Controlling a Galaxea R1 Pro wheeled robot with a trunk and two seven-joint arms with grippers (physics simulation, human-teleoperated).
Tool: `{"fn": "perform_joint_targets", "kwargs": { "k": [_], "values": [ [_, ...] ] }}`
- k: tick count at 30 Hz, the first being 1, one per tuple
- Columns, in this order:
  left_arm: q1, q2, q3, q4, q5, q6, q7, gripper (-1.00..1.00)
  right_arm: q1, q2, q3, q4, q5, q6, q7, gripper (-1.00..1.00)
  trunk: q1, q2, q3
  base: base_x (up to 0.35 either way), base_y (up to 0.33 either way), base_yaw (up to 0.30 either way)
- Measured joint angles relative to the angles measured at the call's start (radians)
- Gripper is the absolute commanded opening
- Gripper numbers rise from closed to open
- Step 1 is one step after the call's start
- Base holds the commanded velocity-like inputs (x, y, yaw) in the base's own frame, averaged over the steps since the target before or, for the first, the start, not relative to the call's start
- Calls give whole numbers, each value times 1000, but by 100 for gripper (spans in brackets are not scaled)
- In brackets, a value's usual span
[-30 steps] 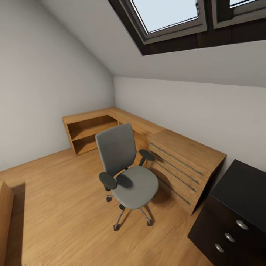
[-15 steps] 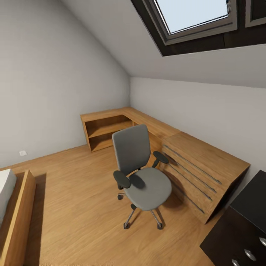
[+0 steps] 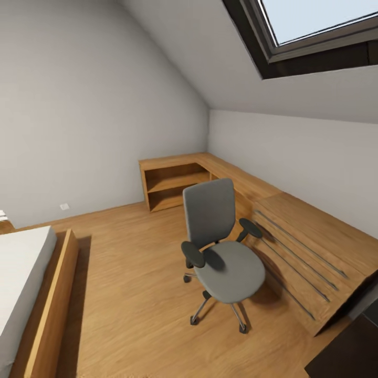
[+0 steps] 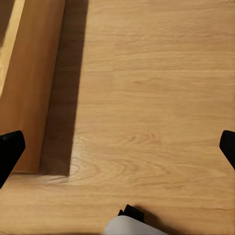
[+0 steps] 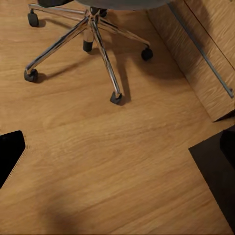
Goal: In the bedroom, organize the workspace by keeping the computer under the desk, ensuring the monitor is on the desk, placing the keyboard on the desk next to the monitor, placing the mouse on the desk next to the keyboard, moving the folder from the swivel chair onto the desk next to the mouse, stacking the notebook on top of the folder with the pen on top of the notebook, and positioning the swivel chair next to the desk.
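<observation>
The grey swivel chair (image 3: 220, 247) stands on the wood floor beside the L-shaped wooden desk (image 3: 294, 215), its back toward the corner. Its seat is bare. What shows of the desk top carries nothing. In the right wrist view, the chair's chrome five-star base (image 5: 93, 34) and castors are just ahead of my right gripper (image 5: 117, 152), whose black fingertips (image 5: 10, 154) sit wide apart, open and empty. My left gripper (image 4: 117, 152) hangs open over bare floor, with nothing between its fingertips (image 4: 10, 152).
A bed (image 3: 21, 273) with a wooden frame (image 4: 24, 83) lies along the left side. A black cabinet (image 5: 215, 181) stands at the near right by the desk's end. Open shelves (image 3: 173, 186) fill the desk's far wing. A sloped ceiling with a skylight (image 3: 315, 26) is overhead.
The camera has turned left: chair and desk slid right in the picture, the bed came into view, and the black cabinet has nearly left the frame. The chair itself has not moved.
</observation>
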Motion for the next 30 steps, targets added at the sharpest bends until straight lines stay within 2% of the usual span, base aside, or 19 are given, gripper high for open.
{"fn": "perform_joint_targets", "kwargs": {
  "k": [10, 13, 14, 15, 16, 17, 18, 21, 24, 30],
  "values": [
    [0, 0, -3, -1, -3, 1, -2, 100, 0, -3, -1, 0, 0, -1, -1, 100, 0, 0, 0, 0, 0, 282],
    [0, 1, -5, -46, -20, -36, 1, 100, 0, -4, -3, 0, -1, -1, -1, 100, 0, 0, 0, 0, 0, 282],
    [0, 5, -6, -108, -42, -47, 4, 100, 0, -5, -4, 0, -2, -1, -1, 100, 0, 0, 0, 0, 0, 282],
    [0, 12, -4, -179, -65, -15, 6, 100, 0, -5, -5, 0, -3, 0, -1, 100, 0, 0, 0, 0, 0, 282],
    [1, 32, -2, -273, -81, 123, 9, 100, 0, -5, -7, -1, -5, 0, -1, 100, 0, 0, 0, 0, 0, 282],
    [0, 39, 0, -323, -84, 222, 12, 100, 0, -5, -8, -3, -7, 0, -1, 100, 0, 0, 0, 0, 0, 282],
    [0, 44, 1, -397, -90, 373, 13, 100, 0, -7, -9, -12, -6, -3, -1, 100, 0, 0, 0, 0, 0, 282],
    [-6, 48, 2, -483, -97, 547, 14, 100, -3, -9, -8, -54, -2, -3, -3, 100, 0, 0, 0, 0, 0, 282],
    [-24, 49, 2, -497, -96, 592, 14, 100, -25, -8, -9, -86, -1, -1, -6, 100, 0, 0, 0, 0, 0, 282],
    [-34, 49, 1, -462, -100, 600, 4, 100, -80, -6, -11, -99, -10, 1, -7, 100, 0, 0, 0, 0, 0, 282]
  ]
}}
